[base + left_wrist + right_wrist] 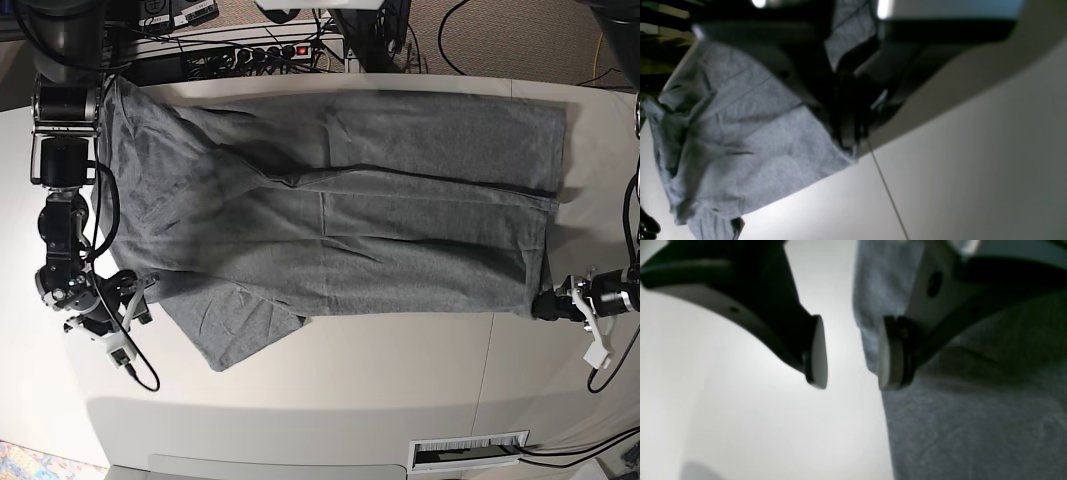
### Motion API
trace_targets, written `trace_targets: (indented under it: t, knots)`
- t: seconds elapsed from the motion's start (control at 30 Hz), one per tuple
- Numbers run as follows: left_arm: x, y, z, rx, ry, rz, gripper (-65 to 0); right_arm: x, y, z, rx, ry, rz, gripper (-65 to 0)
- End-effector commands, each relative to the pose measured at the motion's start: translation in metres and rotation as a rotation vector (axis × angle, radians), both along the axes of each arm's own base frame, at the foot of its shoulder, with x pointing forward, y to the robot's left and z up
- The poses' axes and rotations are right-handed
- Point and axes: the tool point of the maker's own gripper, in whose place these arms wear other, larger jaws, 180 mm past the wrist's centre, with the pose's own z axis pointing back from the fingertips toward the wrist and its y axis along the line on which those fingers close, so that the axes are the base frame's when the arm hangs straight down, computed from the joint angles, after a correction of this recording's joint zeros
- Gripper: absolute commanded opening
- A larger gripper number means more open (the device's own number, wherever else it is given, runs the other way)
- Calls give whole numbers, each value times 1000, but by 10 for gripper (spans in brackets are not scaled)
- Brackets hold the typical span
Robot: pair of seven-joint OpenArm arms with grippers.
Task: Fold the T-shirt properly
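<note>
The heather-grey T-shirt (350,220) lies spread across the white table (350,385), folded over lengthwise, with a sleeve flap hanging toward the front left. My left gripper (550,305) sits at the shirt's front right corner. In the left wrist view its dark fingers (848,133) are shut on the edge of the T-shirt (756,133). My right gripper (140,298) is at the shirt's left edge. In the right wrist view the right gripper (851,353) stands open, with the T-shirt (973,423) beside and behind one pad (888,353) and not pinched.
A power strip and cables (270,50) run along the table's back edge. A thin seam (887,190) crosses the tabletop. A slotted vent (470,452) sits at the front edge, and a black cable (140,375) loops by the right arm.
</note>
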Motion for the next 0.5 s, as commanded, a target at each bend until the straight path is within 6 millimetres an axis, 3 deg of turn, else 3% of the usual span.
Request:
trace_targets:
  t: [0.0, 0.13, 0.4, 0.47]
  knots:
    - [13, 8, 25, -10, -68, 17, -650, 13, -8, 20, 9, -63, -15, -391]
    - [13, 8, 25, -10, -68, 17, -650, 8, -15, -2, 47, -25, -48, -391]
    - [14, 8, 27, -13, -76, 22, -650, 4, -17, -14, 86, -7, -69, -396]
    - [14, 8, 26, -11, -76, 22, -650, 0, -17, -17, 99, 14, -79, -468]
